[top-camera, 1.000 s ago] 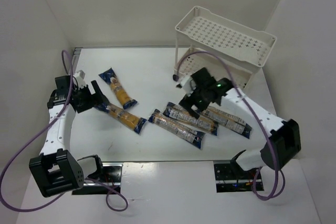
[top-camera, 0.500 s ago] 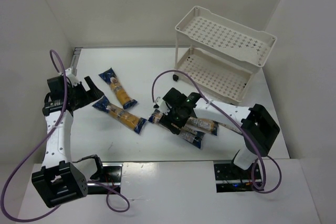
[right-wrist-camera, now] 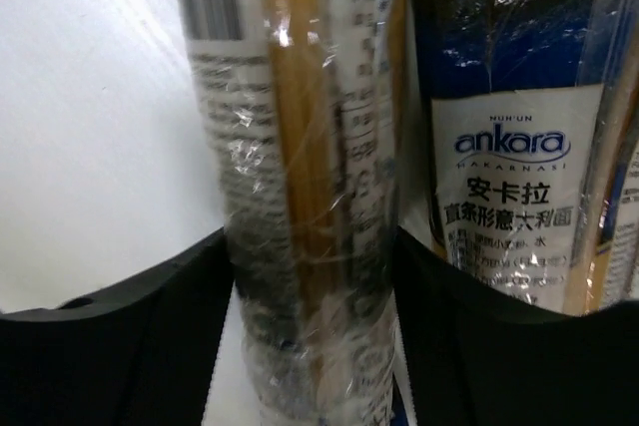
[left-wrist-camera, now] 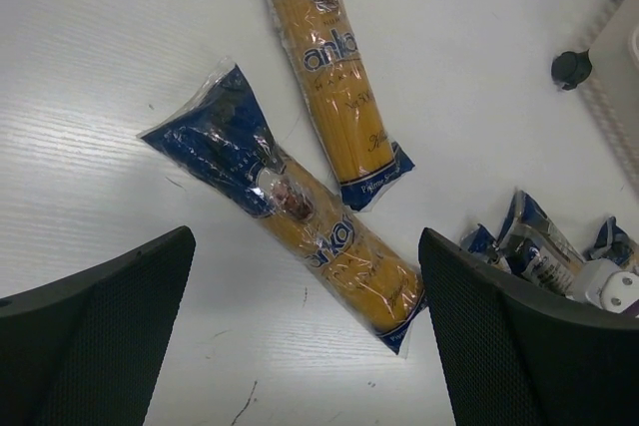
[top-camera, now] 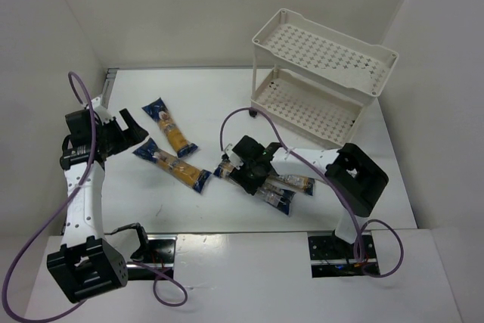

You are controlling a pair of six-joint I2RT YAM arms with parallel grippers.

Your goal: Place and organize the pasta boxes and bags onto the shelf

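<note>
We see the left hand hovering wide open near the left edge of the tabletop, holding nothing. Two pasta packets lie just ahead of it, one farther back and the other closer to the near edge. The right hand is low over a cluster of packets toward the near edge, right of the middle. From its wrist, we find the barcode packet between the dark fingers, which seem to press both its sides. The white-label packet lies just beside it. The shelf stands at the far right corner, well apart from the left packets.
</note>
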